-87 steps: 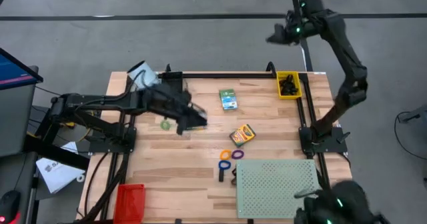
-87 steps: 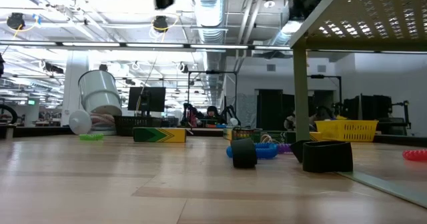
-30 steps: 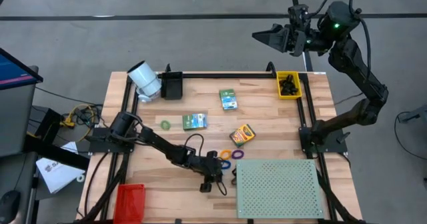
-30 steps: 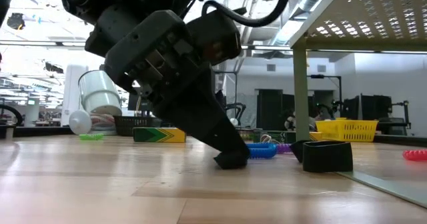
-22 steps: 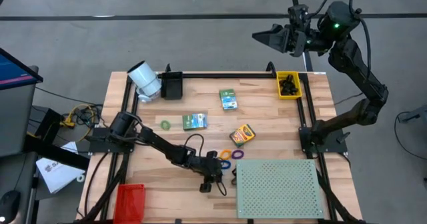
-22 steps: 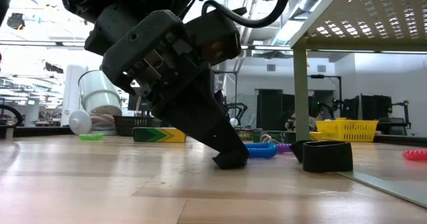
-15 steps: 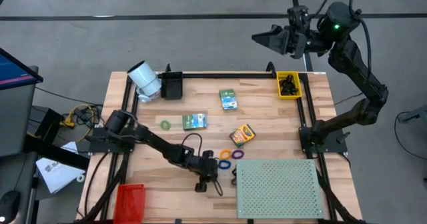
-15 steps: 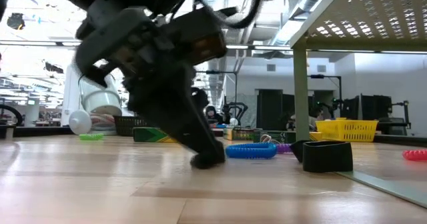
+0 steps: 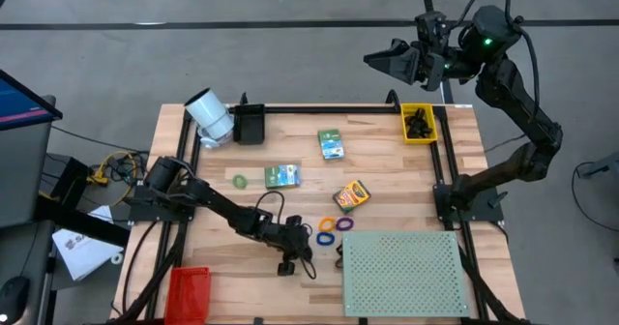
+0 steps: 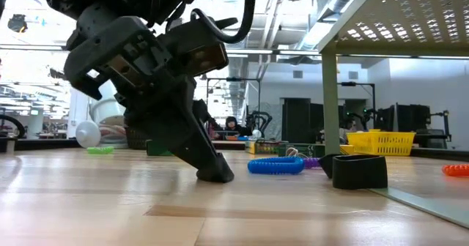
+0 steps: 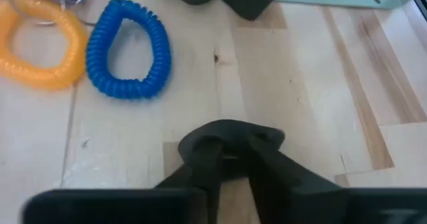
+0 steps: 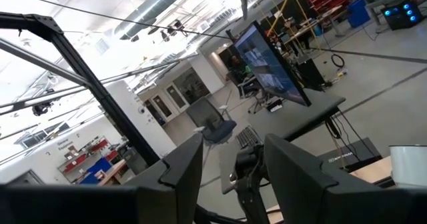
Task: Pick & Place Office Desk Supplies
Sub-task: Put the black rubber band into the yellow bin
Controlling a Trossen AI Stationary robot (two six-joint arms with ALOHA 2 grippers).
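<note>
My left claw (image 11: 230,147) is clamped on a black clip (image 11: 230,136) on the wood, its lower half hidden behind my fingers (image 11: 200,164). Just beyond lies the blue ring (image 11: 128,49); the orange ring (image 11: 37,54) is cut off. My right claw (image 9: 380,58) hangs apart, high beyond the table.

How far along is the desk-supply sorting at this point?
Done: some black clips lie in the yellow bin. In hand: the left gripper pinches a black clip on the table. Left: coil rings, two green boxes, crayon box. Right gripper waits raised, open.
</note>
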